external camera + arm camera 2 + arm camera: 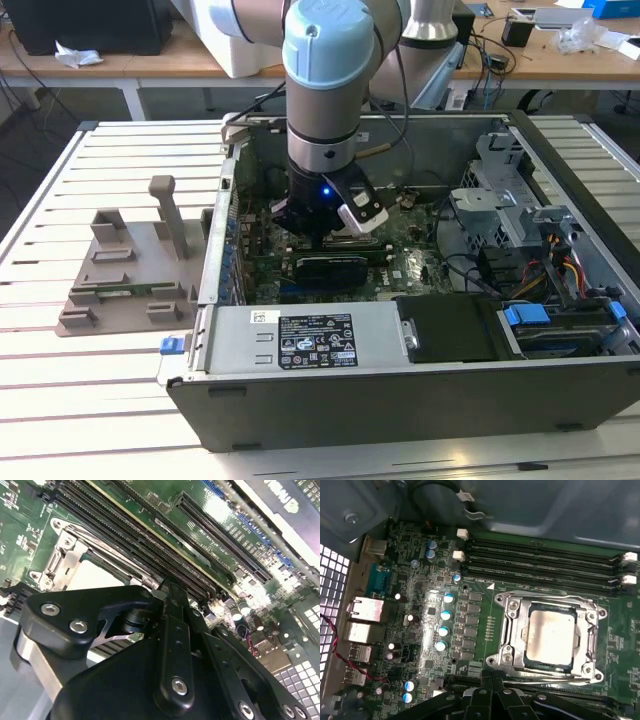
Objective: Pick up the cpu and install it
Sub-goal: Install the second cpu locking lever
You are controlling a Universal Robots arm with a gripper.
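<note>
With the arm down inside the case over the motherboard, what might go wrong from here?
1. The cpu lies in its socket frame; if it sits slightly askew, any downward press could damage the socket.
2. The claw hangs close above the board beside the memory slots; a small sideways slip may knock their clips.
3. In the exterior view the arm stands deep in the computer case, so a wide retreat might clip a wall or the cables.
</note>
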